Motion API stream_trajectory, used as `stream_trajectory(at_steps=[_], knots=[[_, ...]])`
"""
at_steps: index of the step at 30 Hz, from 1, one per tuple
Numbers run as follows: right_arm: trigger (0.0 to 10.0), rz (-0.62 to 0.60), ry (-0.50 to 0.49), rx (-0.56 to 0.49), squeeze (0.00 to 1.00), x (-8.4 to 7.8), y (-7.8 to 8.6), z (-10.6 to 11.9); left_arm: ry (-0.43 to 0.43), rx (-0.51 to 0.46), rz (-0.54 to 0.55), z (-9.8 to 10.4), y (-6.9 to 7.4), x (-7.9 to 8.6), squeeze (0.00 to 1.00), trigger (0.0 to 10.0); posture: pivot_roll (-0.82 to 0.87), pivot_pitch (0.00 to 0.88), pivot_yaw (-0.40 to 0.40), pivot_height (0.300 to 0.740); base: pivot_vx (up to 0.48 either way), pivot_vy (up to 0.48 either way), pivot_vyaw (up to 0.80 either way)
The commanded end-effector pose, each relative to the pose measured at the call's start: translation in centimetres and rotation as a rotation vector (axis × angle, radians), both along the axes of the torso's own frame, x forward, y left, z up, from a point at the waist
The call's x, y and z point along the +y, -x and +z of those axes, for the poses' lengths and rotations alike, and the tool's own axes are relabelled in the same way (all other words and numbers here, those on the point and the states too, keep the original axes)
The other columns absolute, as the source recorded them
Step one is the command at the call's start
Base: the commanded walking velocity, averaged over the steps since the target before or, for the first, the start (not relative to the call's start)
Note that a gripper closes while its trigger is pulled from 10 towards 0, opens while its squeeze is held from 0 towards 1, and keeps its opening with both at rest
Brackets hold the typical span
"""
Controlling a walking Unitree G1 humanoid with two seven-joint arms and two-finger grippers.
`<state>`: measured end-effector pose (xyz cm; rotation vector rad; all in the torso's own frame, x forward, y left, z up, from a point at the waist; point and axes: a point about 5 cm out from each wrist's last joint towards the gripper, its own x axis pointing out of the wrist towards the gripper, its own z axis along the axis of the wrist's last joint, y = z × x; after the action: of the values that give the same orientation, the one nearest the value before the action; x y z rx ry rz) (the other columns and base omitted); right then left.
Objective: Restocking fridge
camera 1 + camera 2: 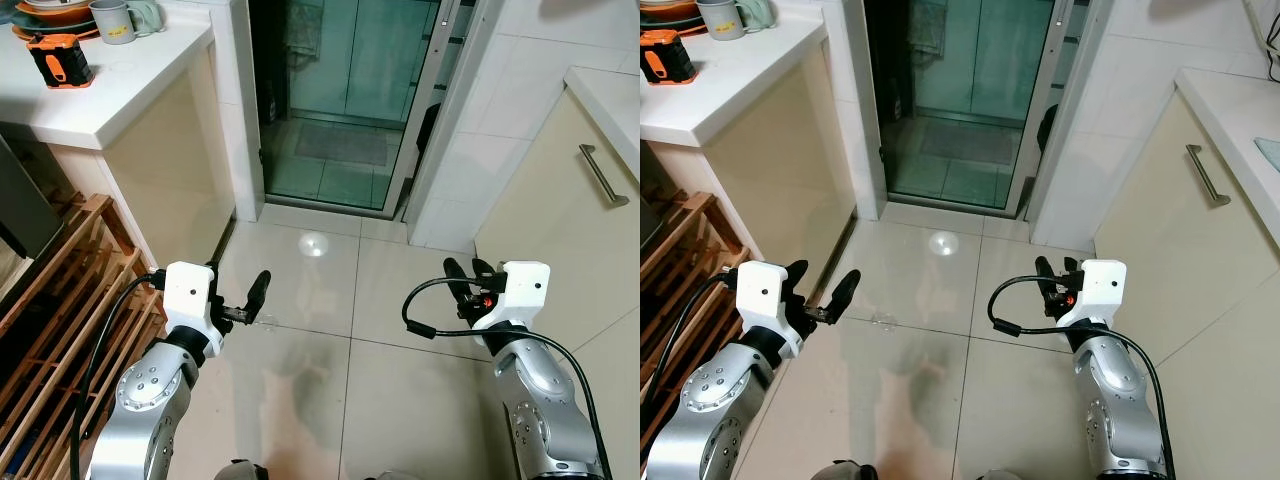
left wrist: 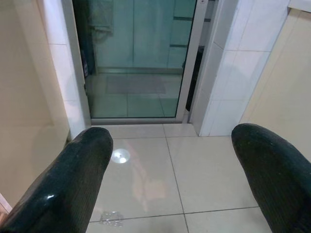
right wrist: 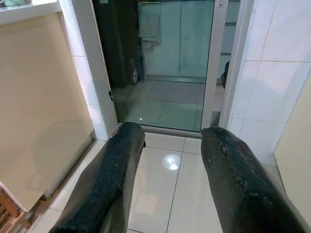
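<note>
**Both grippers empty, held over kitchen floor**

Head views: left gripper (image 1: 240,300) and right gripper (image 1: 462,283) raised over the tiled floor (image 1: 330,300), facing a far glass door (image 1: 345,100). Counter (image 1: 120,85) far left, its mug (image 1: 112,20) cut off at the top; orange tape measure (image 1: 60,60) beside it. No fridge or stock item can be made out.

Left wrist: fingers (image 2: 73,179) wide apart, nothing between.

Right wrist: fingers (image 3: 116,179) apart, empty.

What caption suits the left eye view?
Both empty grippers, left and right, raised over tiled floor facing a glass door.
</note>
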<state>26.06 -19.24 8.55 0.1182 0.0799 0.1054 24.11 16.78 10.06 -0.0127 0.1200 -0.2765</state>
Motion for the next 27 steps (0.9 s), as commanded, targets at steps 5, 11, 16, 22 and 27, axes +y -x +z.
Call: stream_trajectory(at_steps=[5, 11, 16, 22, 27], knots=[[10.0, 0.033, 0.038, 0.151, 0.00, 4.7, -4.4, -1.5, 0.056, 0.010, 0.100, 0.3, -6.6, -1.0, 0.00, 10.0, -0.08, 0.002, 0.060, 0.740, 0.000, 0.000, 0.00], [10.0, 0.016, 0.046, 0.130, 0.00, 4.1, -3.6, -1.5, 0.032, -0.013, 0.060, 0.5, -6.7, -1.1, 0.00, 10.0, -0.09, 0.008, 0.065, 0.740, 0.000, 0.000, 0.00], [10.0, -0.044, 0.062, 0.107, 0.00, 3.4, -3.8, -1.5, 0.053, -0.020, 0.066, 0.2, -7.1, -1.1, 0.00, 10.0, -0.10, 0.000, 0.064, 0.740, 0.000, 0.000, 0.00], [10.0, -0.272, 0.172, 0.012, 0.00, -1.7, -0.7, 0.1, -0.020, -0.029, 0.064, -0.4, -4.6, 1.3, 0.00, 10.0, -0.10, 0.000, 0.058, 0.740, 0.000, 0.000, 0.00], [10.0, -0.208, 0.170, 0.030, 0.00, -0.8, -0.1, -0.7, 0.000, -0.047, 0.057, -0.5, -3.6, 1.2, 0.00, 10.0, -0.10, 0.000, 0.053, 0.740, 0.000, 0.000, 0.00]])
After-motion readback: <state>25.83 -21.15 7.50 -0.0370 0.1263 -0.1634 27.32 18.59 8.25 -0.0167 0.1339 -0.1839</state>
